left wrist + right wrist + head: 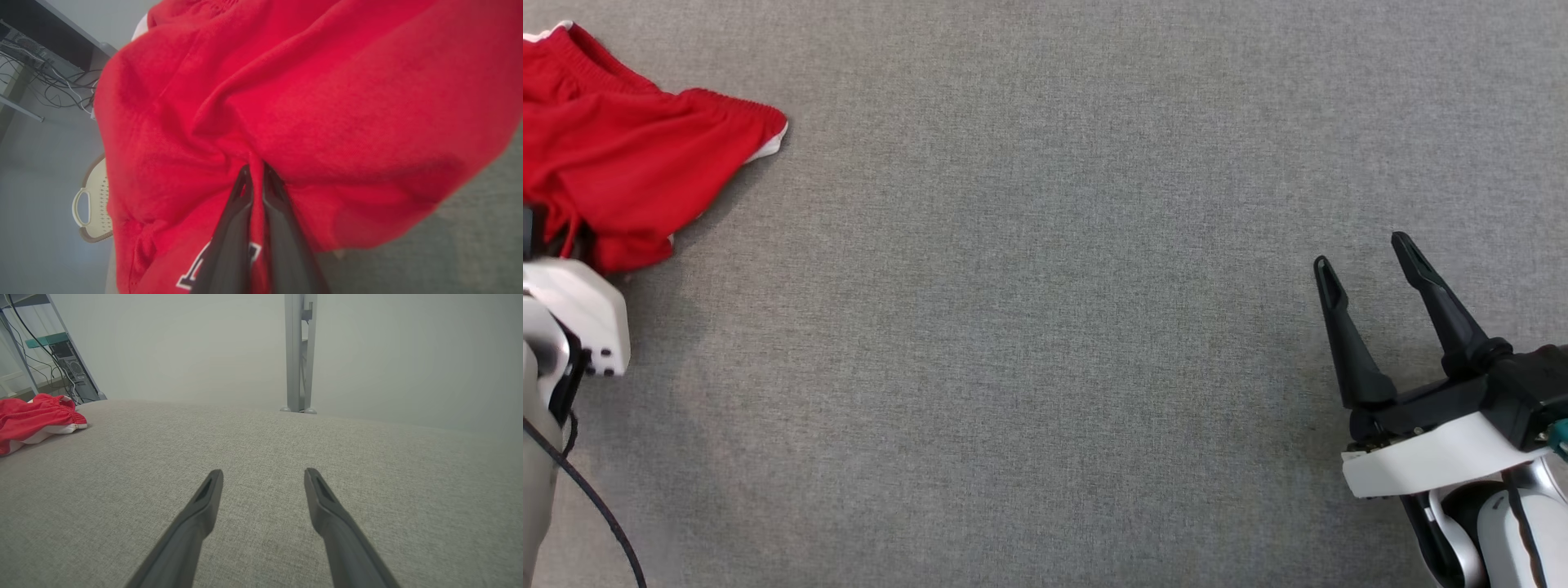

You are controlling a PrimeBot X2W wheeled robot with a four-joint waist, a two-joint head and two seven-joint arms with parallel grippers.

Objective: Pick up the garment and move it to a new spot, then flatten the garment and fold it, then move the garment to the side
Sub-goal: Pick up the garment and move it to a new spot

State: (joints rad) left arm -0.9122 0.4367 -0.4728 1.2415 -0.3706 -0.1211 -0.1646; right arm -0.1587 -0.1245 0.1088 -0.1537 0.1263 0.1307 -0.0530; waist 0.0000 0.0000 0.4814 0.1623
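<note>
Pinching a ridge of the red garment (629,171) is the left gripper (256,169), jaws pressed together on the cloth with just a thin strip of red between them. The garment sits bunched up at the far left corner of the grey table (1045,343), its elastic waistband with white trim facing the table's middle, and some white lettering (192,277) peeks out near the fingers. The right gripper (1361,251) is over at the table's near right side, well apart from the garment, jaws spread wide with nothing in them. Past the table's far edge there's a grey post (300,351), and off its left corner a tangle of cables (61,85)
</note>
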